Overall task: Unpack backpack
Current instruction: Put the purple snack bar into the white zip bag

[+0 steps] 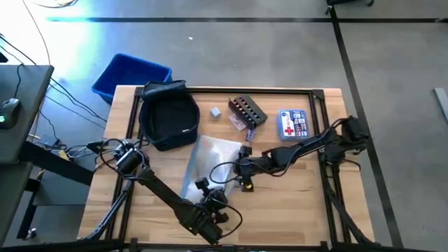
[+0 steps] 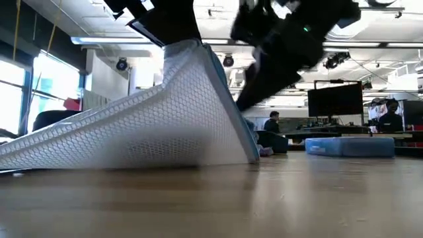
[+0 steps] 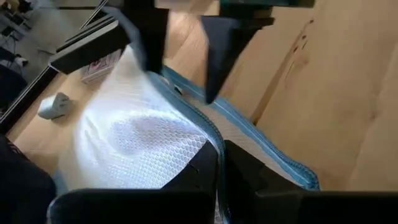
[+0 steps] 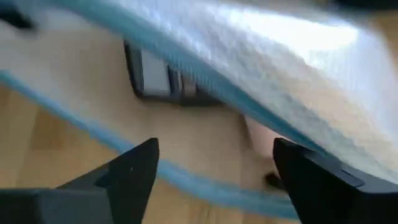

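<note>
The dark backpack (image 1: 168, 115) lies open at the table's far left, and no gripper touches it. A clear mesh pouch (image 1: 213, 157) with a blue zipper edge lies mid-table. One edge of it is raised like a tent (image 2: 192, 49). My left gripper (image 3: 219, 171) reaches in from the near edge and is shut on that pouch. My right gripper (image 4: 216, 149) comes from the right and stands open at the pouch's open mouth. A dark flat item (image 4: 161, 81) shows inside the pouch. My left gripper pinches the pouch's blue zipper edge (image 3: 214, 140) between its two fingers, coming from the table's near side. That edge is lifted, and the mesh slopes down from it to the far part (image 2: 39, 155) resting on the table. My right gripper's fingers (image 3: 217, 56) both stand on one side of the raised zipper edge; I cannot tell whether they touch it.
A blue first-aid box (image 1: 292, 124), a dark case of small items (image 1: 246, 110), a flat packet (image 1: 236, 123) and a small grey piece (image 1: 215, 112) lie at the far side. A blue bin (image 1: 129, 75) stands beyond the far left corner.
</note>
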Robot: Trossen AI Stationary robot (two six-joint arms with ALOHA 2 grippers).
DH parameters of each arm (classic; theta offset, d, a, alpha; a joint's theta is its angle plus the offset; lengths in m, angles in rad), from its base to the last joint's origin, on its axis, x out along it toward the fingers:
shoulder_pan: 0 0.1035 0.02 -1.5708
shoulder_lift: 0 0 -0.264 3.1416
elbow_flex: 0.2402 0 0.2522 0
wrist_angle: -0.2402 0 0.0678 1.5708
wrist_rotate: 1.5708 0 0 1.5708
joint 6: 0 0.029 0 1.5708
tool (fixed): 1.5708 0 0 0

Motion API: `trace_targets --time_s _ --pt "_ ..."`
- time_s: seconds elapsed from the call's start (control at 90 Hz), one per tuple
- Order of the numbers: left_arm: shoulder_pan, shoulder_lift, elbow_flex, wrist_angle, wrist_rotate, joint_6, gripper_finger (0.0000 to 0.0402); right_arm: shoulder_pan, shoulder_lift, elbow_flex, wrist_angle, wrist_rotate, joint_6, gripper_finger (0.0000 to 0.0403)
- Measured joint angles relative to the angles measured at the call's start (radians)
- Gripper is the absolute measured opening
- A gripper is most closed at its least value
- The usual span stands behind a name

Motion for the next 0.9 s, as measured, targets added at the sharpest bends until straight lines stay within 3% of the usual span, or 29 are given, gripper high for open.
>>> trace_targets --time_s 0.322,0.533,0.611,0.778,0.9 --pt "0.000 0.000 0.000 0.001 0.050 0.054 0.0000 -0.080 0.126 -0.001 0.034 0.094 0.073 0.0150" --pt "0.001 0.000 0.000 0.001 0.055 0.078 0.0000 -0.145 0.211 -0.001 0.480 0.102 0.098 0.0059" --pt "-0.001 0.000 0.000 0.001 0.056 0.078 0.0000 -0.138 0.214 0.000 0.555 0.088 0.077 0.0035" --pt "-0.002 0.000 0.000 0.000 0.058 0.065 0.0000 -0.123 0.170 0.000 0.410 -0.010 0.033 0.0006" --pt "-0.001 0.000 0.000 -0.004 0.049 0.032 0.0000 -0.104 0.088 0.000 0.220 -0.153 -0.009 0.0001"
